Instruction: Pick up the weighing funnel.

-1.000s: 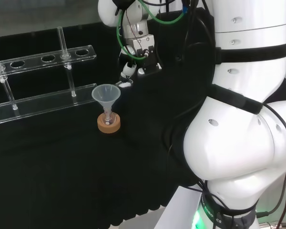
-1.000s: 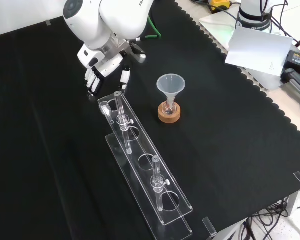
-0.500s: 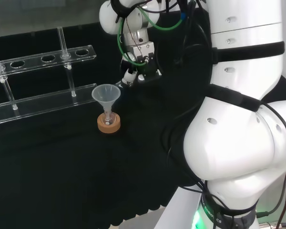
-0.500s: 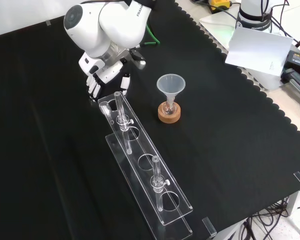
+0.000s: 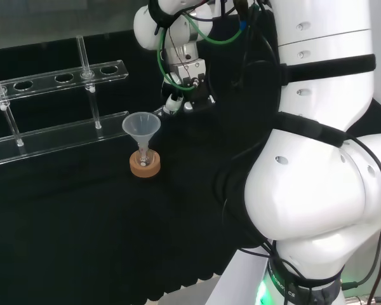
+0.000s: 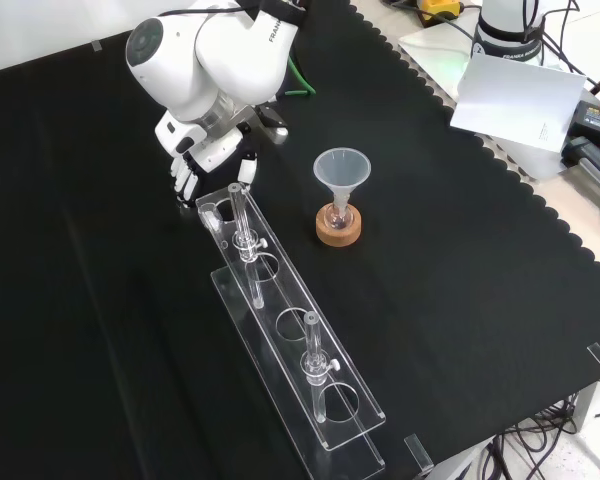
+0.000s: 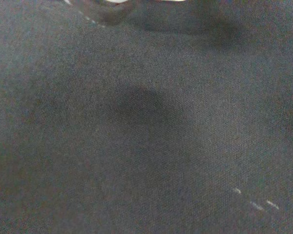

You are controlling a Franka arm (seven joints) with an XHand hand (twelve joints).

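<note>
Hand (image 6: 208, 152) has shifted closer to the end of the clear rack (image 6: 292, 335) since a second ago, low over the table (image 6: 460, 250); open or closed, can't tell.

Light: even, from overhead, fairly bright. The black cloth on the worktop (image 6: 460, 260) soaks it up, so hardly any shadow reads around the hand (image 6: 192, 170). White arm links (image 5: 317, 190) behind the hand run close to glare, with grey shading on their undersides. The clear rack (image 6: 280, 330) just beside the hand shows thin white glints along its edges. The funnel (image 6: 341, 170) nearby has a pale sheen at the rim. Wrist view: dim grey weave, with a soft dark shadow patch (image 7: 136, 105) below the palm.
</note>
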